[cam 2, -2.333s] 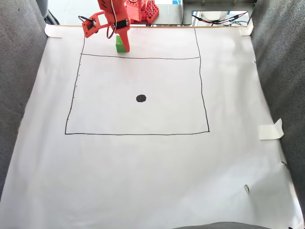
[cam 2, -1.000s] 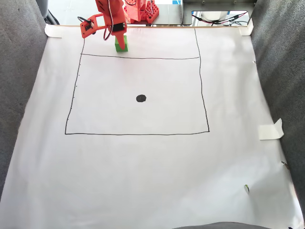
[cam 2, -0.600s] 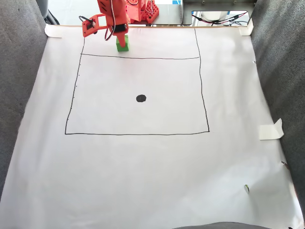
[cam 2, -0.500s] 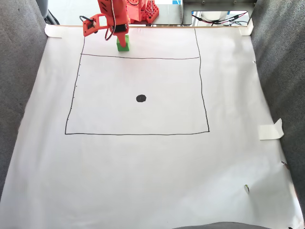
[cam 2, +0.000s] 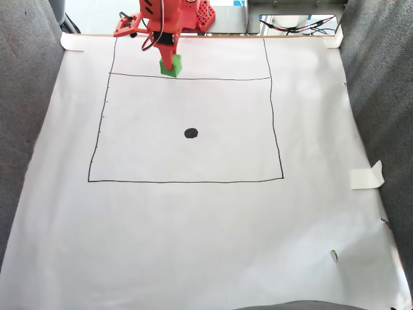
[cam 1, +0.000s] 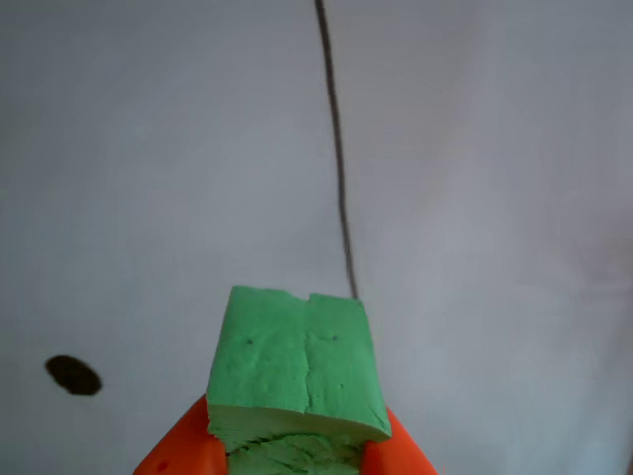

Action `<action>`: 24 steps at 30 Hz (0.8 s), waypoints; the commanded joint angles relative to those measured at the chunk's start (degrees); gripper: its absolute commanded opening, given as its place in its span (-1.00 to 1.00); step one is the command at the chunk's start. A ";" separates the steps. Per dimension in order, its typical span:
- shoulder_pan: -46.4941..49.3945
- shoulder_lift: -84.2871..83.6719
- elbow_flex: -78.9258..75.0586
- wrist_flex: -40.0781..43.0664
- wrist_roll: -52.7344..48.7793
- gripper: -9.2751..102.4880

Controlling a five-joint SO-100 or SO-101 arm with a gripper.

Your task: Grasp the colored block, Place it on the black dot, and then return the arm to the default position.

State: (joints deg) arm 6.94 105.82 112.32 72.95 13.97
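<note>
Block (cam 2: 171, 66) is clamped between the orange gripper (cam 2: 170, 64) jaws, held above the paper (cam 2: 193, 226) at the square's far line. Dot (cam 2: 191, 133) lies well apart, nearer the fixed camera and slightly right; it is seen lower-left (cam 1: 72, 375) in the other view.

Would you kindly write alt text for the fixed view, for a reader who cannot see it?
An orange robot gripper at the top of a white paper sheet holds a green block near the upper line of a hand-drawn black rectangle. A black dot sits inside the rectangle, well below the block.
</note>
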 commanded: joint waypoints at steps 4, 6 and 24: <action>-3.08 -6.15 -15.03 4.04 8.17 -0.83; -3.87 -9.32 -19.95 6.33 10.20 -0.83; -8.35 -33.84 -52.47 16.08 23.38 -0.83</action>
State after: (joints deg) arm -1.23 72.42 64.78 88.95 36.83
